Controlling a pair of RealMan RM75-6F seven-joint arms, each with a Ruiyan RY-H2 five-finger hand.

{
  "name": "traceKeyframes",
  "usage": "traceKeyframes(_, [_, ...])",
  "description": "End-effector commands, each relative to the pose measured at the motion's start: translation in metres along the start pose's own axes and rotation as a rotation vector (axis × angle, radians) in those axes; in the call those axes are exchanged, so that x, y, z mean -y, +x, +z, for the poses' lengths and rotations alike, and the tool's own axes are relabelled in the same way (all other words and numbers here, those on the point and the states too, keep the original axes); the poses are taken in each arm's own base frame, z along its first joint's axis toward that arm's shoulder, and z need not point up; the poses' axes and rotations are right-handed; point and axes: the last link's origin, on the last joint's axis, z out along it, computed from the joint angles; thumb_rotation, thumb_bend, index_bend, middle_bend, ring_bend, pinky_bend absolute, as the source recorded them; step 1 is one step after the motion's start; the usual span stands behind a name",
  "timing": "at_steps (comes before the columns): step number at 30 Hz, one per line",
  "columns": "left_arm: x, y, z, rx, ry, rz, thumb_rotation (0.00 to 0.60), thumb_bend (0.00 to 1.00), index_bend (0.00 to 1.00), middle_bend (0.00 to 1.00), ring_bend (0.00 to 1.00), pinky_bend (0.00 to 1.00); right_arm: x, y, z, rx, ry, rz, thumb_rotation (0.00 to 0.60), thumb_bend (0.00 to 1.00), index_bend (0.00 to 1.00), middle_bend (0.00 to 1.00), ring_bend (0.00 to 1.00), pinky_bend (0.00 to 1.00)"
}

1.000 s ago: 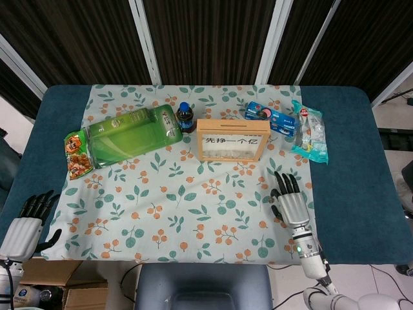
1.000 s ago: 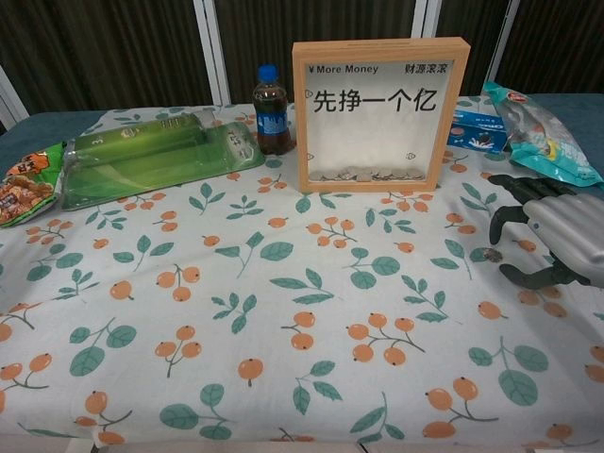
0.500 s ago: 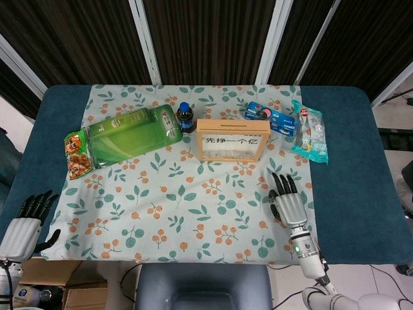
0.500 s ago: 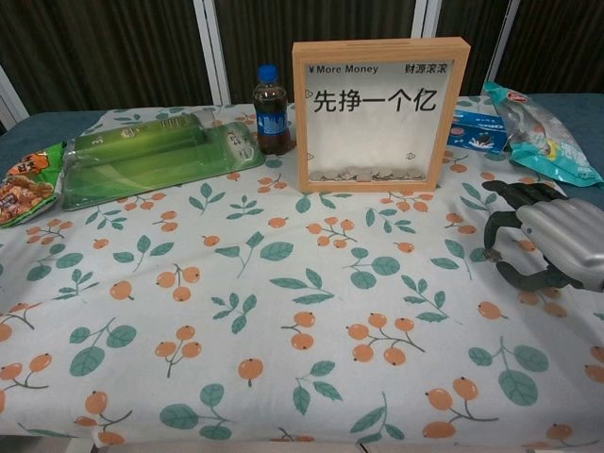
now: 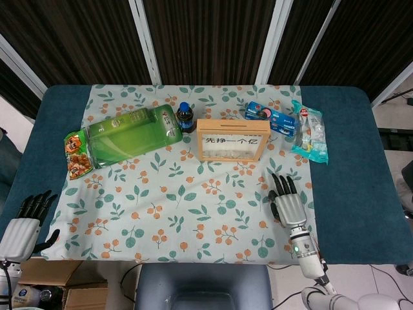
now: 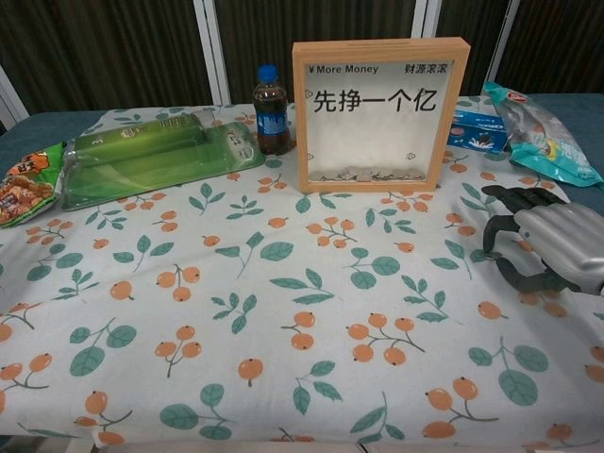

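Right of the wooden frame (image 6: 379, 113), the right hand (image 6: 540, 245), thumb and index finger pinching a coin, has edged leftward.

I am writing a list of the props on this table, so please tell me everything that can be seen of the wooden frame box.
The frame box is a shallow, light wooden square with a clear front pane and white back. It bears black print: "More Money", small Chinese characters at the top right and large Chinese characters below. A few coins lie along its inside bottom. The head view shows a dark slot in its top edge. It stands upright on the cloth, near the table's far middle, with a cola bottle at its left. Nothing touches it; the right hand is apart.
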Motion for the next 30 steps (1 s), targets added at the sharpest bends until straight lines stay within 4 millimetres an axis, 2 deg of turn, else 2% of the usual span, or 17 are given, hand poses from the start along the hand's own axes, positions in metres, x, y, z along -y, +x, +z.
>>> traceKeyframes(1, [0.0000, 0.0005, 0.0002, -0.001, 0.000, 0.000, 0.598, 0.35, 0.00, 0.00, 0.00, 0.00, 0.0002, -0.0001, 0.0001, 0.001, 0.000, 0.000, 0.600, 0.36, 0.56, 0.13, 0.00, 0.00])
traceKeyframes(14, [-0.0026, 0.0008, 0.0012, 0.013, -0.013, 0.005, 0.595, 0.35, 0.00, 0.00, 0.00, 0.00, -0.0018, 0.0017, 0.0021, 0.026, 0.000, -0.013, 0.600, 0.36, 0.53, 0.13, 0.00, 0.00])
traceKeyframes(30, [-0.0053, -0.0013, 0.0081, 0.029, -0.023, 0.009, 0.598, 0.35, 0.00, 0.00, 0.00, 0.00, 0.0002, 0.0045, 0.0021, -0.009, 0.001, -0.023, 0.600, 0.37, 0.63, 0.13, 0.00, 0.00])
